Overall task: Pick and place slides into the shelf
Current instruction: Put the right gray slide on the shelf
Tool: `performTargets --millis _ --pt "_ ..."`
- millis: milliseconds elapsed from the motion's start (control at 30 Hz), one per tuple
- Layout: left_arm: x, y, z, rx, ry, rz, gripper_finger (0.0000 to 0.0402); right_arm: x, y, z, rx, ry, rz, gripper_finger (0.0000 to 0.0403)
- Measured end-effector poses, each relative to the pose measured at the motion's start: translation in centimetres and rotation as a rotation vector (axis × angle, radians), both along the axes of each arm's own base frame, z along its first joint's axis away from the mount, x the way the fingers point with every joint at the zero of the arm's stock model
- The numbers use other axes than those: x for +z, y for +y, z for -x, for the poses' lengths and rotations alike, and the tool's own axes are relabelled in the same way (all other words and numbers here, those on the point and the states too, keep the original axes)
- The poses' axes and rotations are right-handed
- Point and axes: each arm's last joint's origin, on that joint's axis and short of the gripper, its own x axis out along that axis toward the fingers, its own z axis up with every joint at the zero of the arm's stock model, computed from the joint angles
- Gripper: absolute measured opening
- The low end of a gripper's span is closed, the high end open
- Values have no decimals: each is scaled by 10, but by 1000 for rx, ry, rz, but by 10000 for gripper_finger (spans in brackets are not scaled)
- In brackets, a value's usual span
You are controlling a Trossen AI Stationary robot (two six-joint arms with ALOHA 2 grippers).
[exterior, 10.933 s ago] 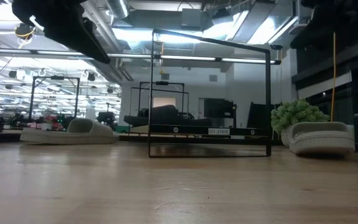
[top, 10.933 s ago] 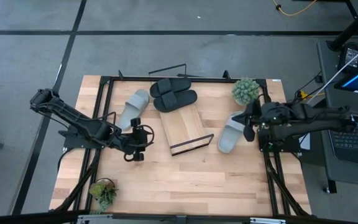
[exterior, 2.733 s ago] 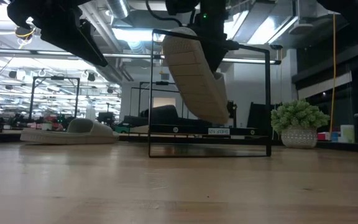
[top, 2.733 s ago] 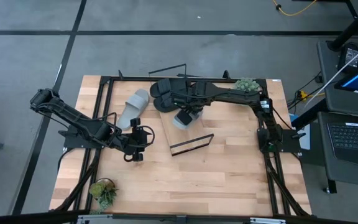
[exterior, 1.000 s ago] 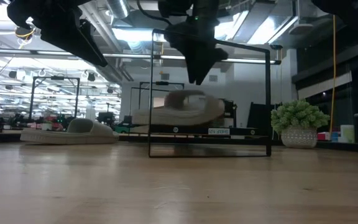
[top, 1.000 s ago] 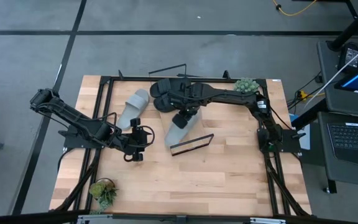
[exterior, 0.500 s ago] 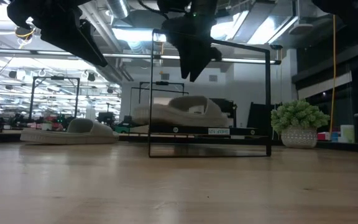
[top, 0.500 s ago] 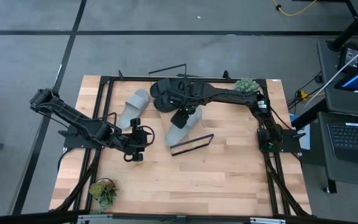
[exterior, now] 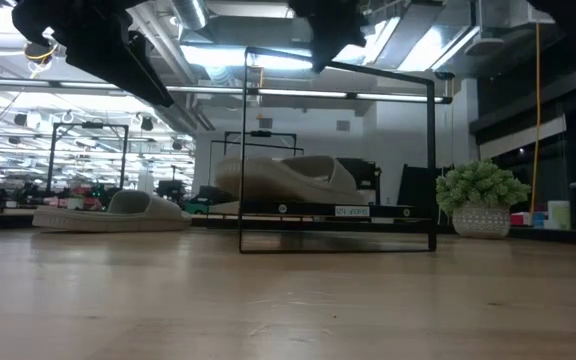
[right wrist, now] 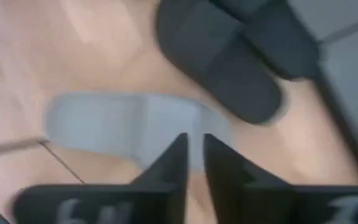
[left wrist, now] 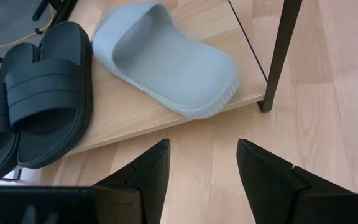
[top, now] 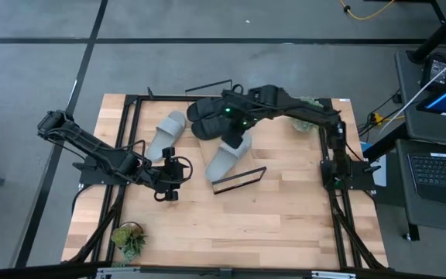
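Lifting clear of the grey slide (top: 224,159) on the shelf (top: 242,167), right gripper (top: 239,124), fingers nearly together, should rise straight.

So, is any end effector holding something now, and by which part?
Nothing is held. The right end effector hangs above the light grey rubber slide lying on the slanted wooden shelf; the left end effector is open and empty.

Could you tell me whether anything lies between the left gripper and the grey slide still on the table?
Nothing visible does: the left gripper hangs beside that grey slide, with only bare table between them.
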Motion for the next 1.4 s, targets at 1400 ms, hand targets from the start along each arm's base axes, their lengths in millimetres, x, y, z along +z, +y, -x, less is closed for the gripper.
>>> performTargets --millis 1400 --pt "6 17 -14 -107 -14 -90 176 -82 39 171 130 -582 213 5"
